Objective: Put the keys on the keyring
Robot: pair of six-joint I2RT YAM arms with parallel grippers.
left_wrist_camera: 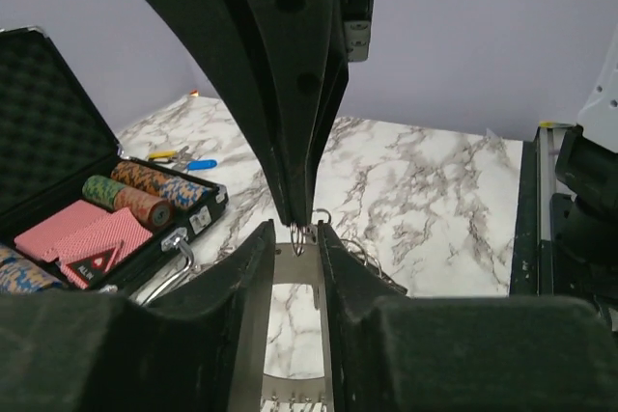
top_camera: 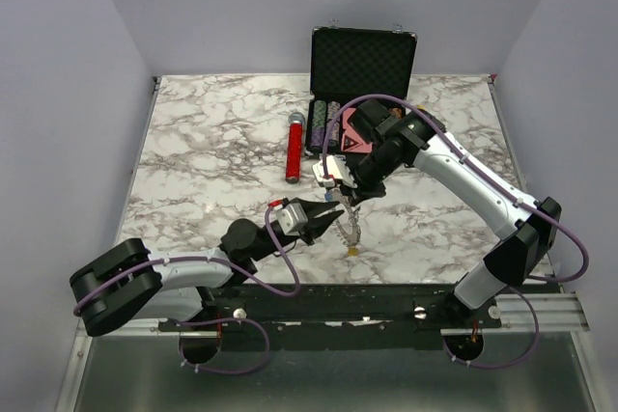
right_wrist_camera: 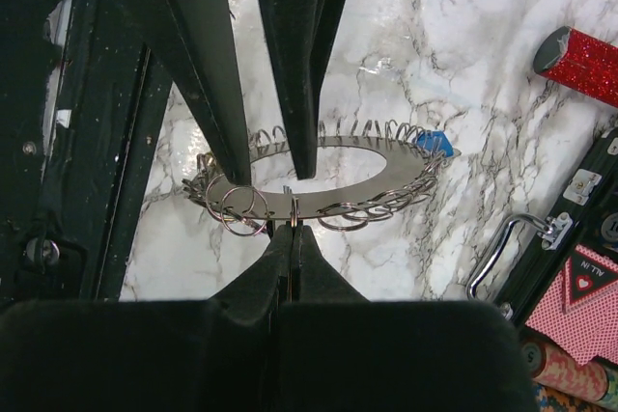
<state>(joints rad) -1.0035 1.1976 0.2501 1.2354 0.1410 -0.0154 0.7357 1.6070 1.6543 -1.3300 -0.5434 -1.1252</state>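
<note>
The keyring (right_wrist_camera: pixel 406 161) (top_camera: pixel 352 229) is a flat silver ring plate with many small wire rings around its rim and a blue tag (right_wrist_camera: pixel 435 140). It hangs well above the marble between both grippers. My right gripper (right_wrist_camera: pixel 293 226) (top_camera: pixel 340 198) is shut on one small wire ring at the plate's near rim. My left gripper (left_wrist_camera: pixel 296 229) (top_camera: pixel 338 224) reaches in from the left. Its fingers (right_wrist_camera: pixel 217 94) have closed to a narrow gap, but the plate (left_wrist_camera: pixel 294 262) is not yet gripped between the pads. Loose keys are out of view.
An open black case (top_camera: pixel 362 60) of poker chips and red cards stands at the back, with its metal handle (right_wrist_camera: pixel 502 248) toward the grippers. A red glitter cylinder (top_camera: pixel 294 147) lies left of it. Small yellow and blue pieces (left_wrist_camera: pixel 183 157) lie beyond the case.
</note>
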